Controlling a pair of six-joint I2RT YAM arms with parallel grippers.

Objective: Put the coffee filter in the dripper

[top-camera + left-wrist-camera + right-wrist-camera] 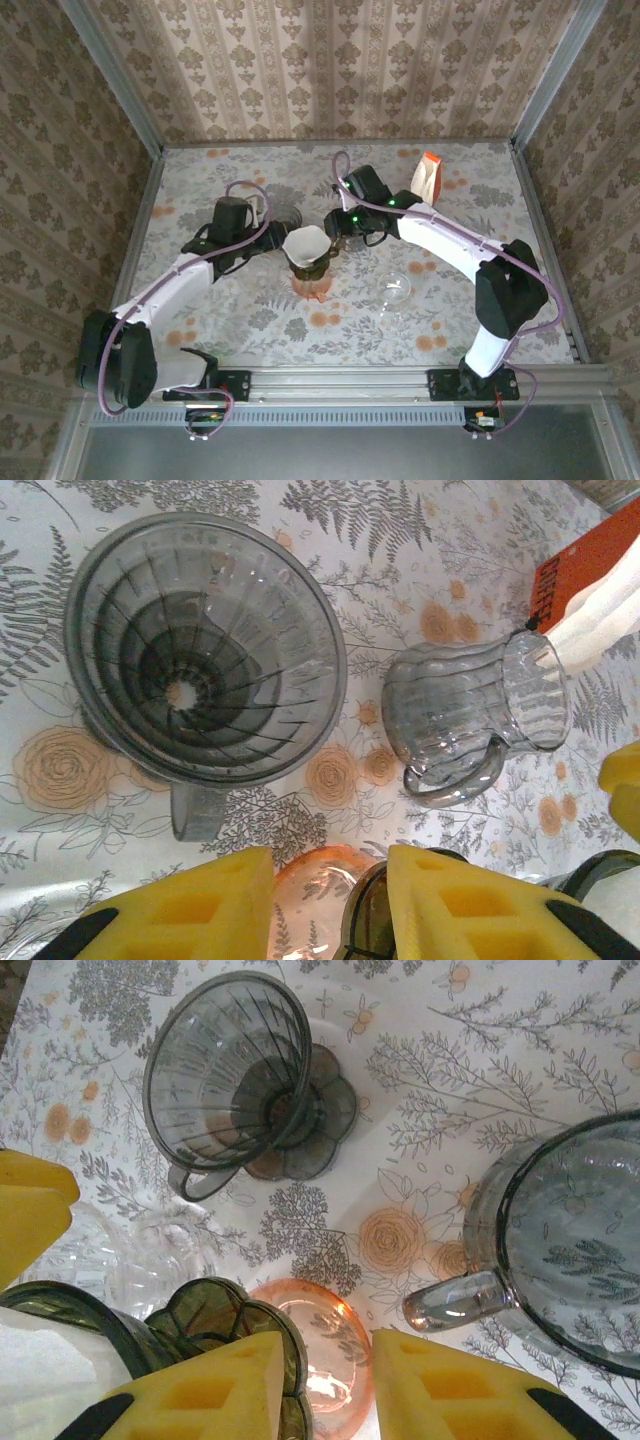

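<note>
Coffee filter (305, 243): sitting white and open upward near the middle of the bench (250, 330), between the two grippers.
Dark dripper (215, 1315): carrying the filter inside its rim, as far as the right wrist view is showing; resting with its scalloped base on top of the pink glass piece (313, 287).
Left gripper (325, 865): hovering just at the left of the filter; jaws standing a narrow gap apart, with nothing seen pinched, the pink glass and a dark rim showing through the gap below.
Right gripper (325, 1340): hovering at the right and slightly far side of the filter; jaws also narrow but apart, clamping nothing visible, one yellow pad lying over the scalloped base.
Grey dripper (205, 650): standing empty on the bench, mouth up, handle pointing toward the left wrist camera.
Ribbed glass jug (475, 720): staying beside the grey dripper, not touching it.
Clear glass jug (395, 290): standing at the right of the pink glass piece, apart from it.
Filter box (427, 178): standing upright at the far right of the bench, orange and white.
</note>
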